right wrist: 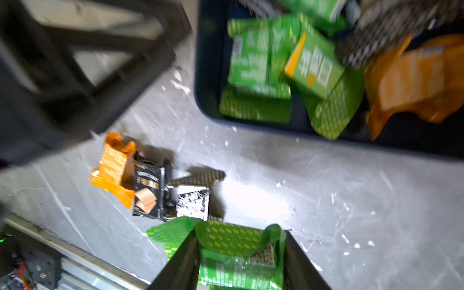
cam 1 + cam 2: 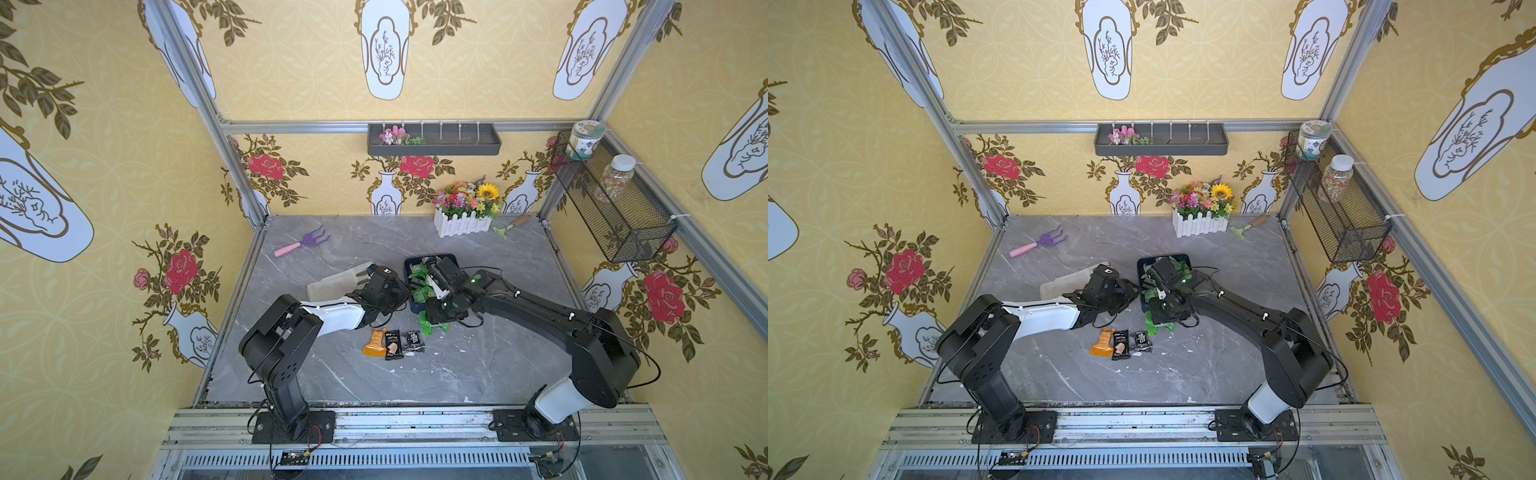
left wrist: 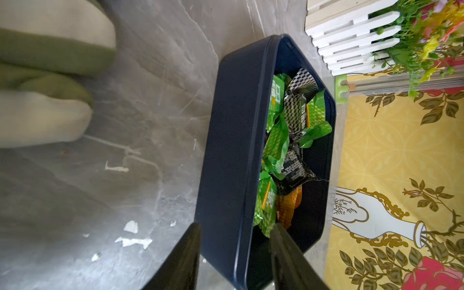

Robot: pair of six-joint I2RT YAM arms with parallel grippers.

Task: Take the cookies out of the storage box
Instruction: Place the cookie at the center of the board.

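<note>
The dark blue storage box [image 2: 415, 308] [image 2: 1140, 266] stands mid-table with several green, black and orange cookie packets [image 3: 276, 140] inside. My left gripper [image 2: 408, 293] [image 3: 236, 226] is open astride the box's near wall [image 3: 233, 150], one finger outside and one inside, holding nothing. My right gripper [image 2: 432, 323] [image 1: 239, 233] is shut on a green cookie packet [image 1: 233, 253] just outside the box's front wall [image 1: 208, 75], above the table. An orange packet [image 2: 376, 343], a black one [image 2: 392, 344] and a black-and-white one [image 2: 413, 343] lie on the table in front.
A beige and green glove [image 2: 336, 282] lies left of the box, behind my left wrist. A purple rake [image 2: 303, 243], a white fence planter [image 2: 463, 224] and a green trowel [image 2: 509, 227] sit toward the back. A wire basket [image 2: 615, 208] hangs on the right wall.
</note>
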